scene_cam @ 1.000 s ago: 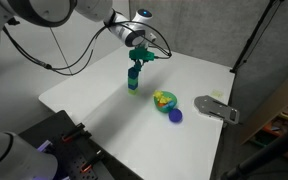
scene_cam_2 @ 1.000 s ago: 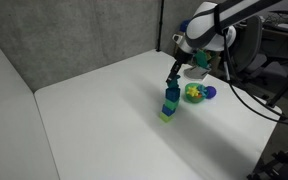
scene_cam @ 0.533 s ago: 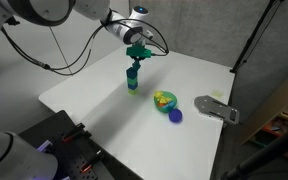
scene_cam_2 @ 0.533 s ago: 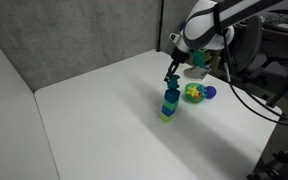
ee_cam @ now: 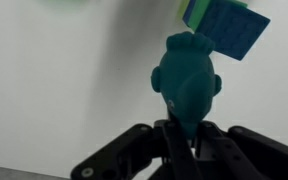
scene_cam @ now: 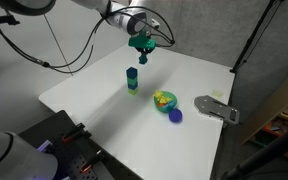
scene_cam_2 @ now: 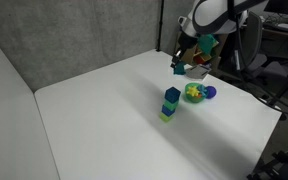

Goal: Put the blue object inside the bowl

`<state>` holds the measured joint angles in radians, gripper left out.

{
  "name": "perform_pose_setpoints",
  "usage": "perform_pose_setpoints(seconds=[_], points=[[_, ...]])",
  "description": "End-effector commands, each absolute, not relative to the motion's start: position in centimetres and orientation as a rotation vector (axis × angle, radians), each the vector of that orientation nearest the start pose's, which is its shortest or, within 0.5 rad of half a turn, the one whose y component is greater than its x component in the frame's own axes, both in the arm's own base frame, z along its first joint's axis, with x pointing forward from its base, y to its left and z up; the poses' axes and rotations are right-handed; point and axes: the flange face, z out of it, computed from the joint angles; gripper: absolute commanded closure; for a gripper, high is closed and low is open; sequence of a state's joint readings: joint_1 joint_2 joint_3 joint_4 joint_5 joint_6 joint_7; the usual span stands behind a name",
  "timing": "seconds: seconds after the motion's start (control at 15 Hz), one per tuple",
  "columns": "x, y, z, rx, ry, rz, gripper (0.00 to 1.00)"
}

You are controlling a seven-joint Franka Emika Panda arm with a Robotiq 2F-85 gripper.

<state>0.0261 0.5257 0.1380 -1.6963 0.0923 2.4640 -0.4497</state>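
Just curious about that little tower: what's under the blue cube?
The cube sits on a green block, with a yellowish piece at the base. The cube's top is bare.

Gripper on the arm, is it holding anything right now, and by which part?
The gripper holds the small blue-teal pointed piece, pinched by its narrow upper end.
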Motion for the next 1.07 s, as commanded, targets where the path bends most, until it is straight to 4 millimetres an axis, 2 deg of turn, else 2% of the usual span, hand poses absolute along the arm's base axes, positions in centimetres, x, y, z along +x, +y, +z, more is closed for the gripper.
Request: perform_pose_setpoints(seconds=[0.0, 0.27, 0.47, 0.67, 1.0], points=[[69.2, 5.6, 32.5, -3.034, -0.613, -0.393, 0.96], [69.7, -0.7, 29.7, -3.146, -0.388, -0.374, 0.95], [69.5, -4.4, 26.9, -3.21, -0.261, -0.353, 0.95], [69.4, -6.7, 24.2, -3.249, -0.152, -0.348, 0.95], [68.9, -8.5, 19.7, -3.28, 0.01, -0.357, 0.96]])
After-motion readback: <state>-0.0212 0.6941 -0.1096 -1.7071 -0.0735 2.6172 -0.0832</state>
